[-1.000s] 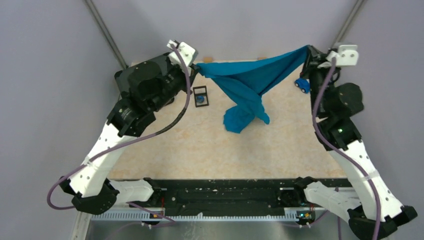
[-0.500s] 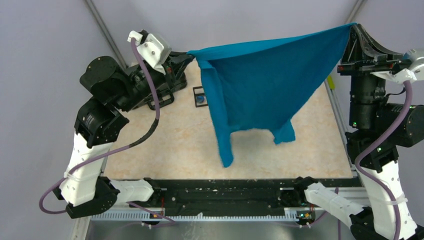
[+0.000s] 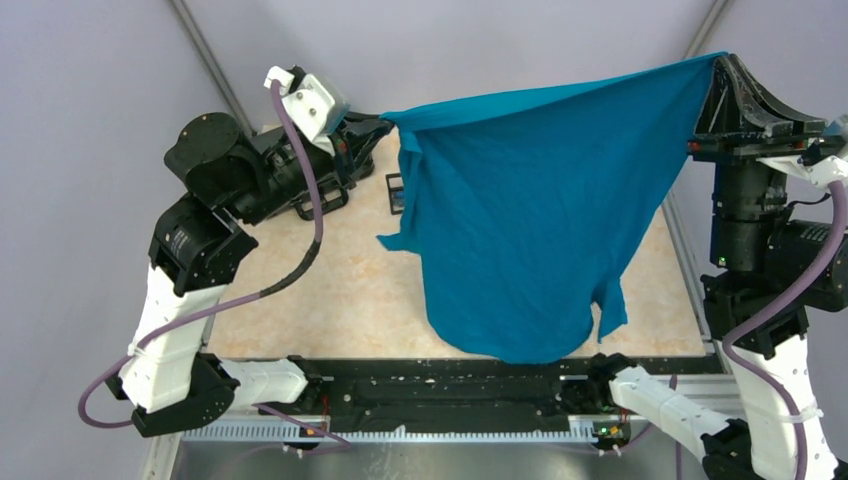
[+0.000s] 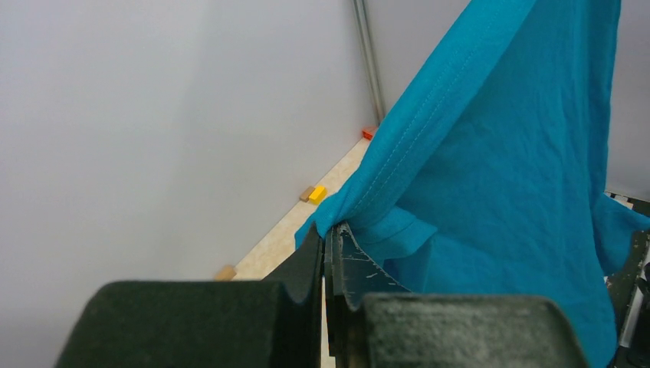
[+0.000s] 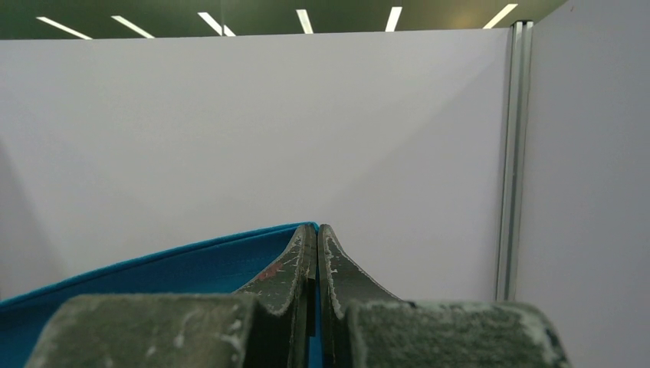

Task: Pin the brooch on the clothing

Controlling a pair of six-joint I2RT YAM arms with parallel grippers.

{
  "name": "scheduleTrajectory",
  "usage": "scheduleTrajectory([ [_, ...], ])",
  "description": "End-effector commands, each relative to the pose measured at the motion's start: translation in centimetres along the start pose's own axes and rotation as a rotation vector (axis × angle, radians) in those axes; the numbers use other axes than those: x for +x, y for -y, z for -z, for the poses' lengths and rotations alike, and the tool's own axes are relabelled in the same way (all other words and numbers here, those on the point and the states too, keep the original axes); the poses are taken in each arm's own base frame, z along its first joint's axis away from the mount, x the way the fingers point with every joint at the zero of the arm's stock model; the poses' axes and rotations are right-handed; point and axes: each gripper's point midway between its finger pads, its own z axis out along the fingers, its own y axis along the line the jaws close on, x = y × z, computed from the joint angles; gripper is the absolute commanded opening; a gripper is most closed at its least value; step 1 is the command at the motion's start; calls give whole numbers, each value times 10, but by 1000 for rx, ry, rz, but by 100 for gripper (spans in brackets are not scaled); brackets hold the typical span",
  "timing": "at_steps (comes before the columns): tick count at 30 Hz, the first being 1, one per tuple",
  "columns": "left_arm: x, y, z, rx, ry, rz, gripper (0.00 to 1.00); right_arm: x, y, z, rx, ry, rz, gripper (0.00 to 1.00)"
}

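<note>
Right now you have the left claw and right claw both clamped on the shirt, which hangs stretched between them; the brooch is hidden, and your left arm is nearer the black frame.

— What do we have around us?
— Plain, pale grey-lilac wall panels on every side we can see. We make out a slim metal pole at the far left corner and a second pole at the far right.
— And beneath?
— A table with a beige, marbled top, and a black rail along its near edge.
— Light?
— In the right wrist view we look over a panel to white strip lights on a dark ceiling. An aluminium upright joins that panel to the next.
</note>
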Motion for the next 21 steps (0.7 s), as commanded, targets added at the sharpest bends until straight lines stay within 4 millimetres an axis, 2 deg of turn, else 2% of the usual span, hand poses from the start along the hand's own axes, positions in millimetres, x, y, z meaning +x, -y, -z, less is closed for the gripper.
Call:
scheduleTrajectory([
  [1, -28, -5, 15, -24, 83, 2, 0, -26, 9, 3, 23, 70, -8, 0],
  [8, -25, -8, 7, -45, 76, 23, 0, -21, 12, 5, 41, 63, -7, 0],
  [11, -13, -19, -9, -101, 48, 56, 0, -8, 14, 1, 72, 32, 6, 0],
  [17, 56, -46, -78, -256, -117, 124, 0, 74, 12, -20, 177, -153, 98, 0],
  [21, 82, -66, -118, -295, -135, 208, 0, 124, 12, -32, 209, -230, 118, 0],
])
